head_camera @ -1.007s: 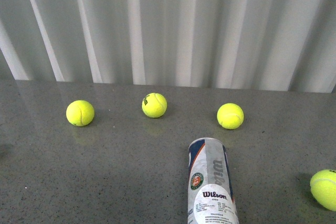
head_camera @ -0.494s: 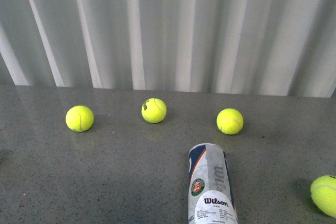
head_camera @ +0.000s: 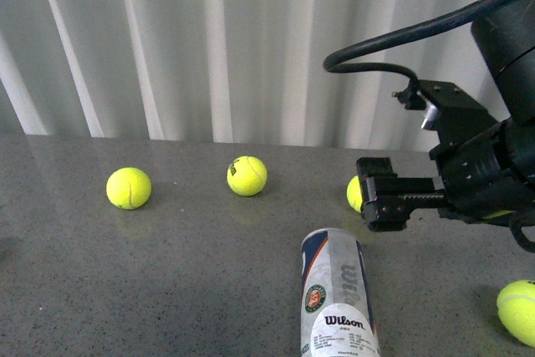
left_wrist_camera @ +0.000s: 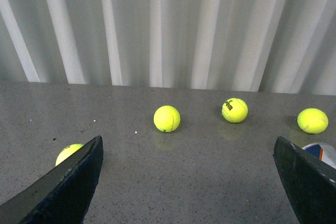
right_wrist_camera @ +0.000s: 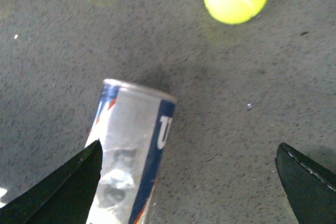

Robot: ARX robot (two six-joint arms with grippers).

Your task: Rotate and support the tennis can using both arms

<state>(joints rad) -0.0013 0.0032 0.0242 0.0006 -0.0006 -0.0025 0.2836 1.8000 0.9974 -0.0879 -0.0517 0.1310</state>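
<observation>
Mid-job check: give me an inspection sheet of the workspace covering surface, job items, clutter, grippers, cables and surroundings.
Surface: grey speckled tabletop, slightly glossy.
Job's things: tennis can lying on its side, near end cut off by the front view's lower edge; nothing touches it.
Clutter: loose yellow tennis balls, three in a row beyond the can, one at the right, one more seen only in the left wrist view.
Grippers: right gripper open, hovering over the can's far end, apart from it; left gripper open, holding nothing.
Cables: black cable loops above the right arm, off the table.
Surroundings: white corrugated wall behind the table.
</observation>
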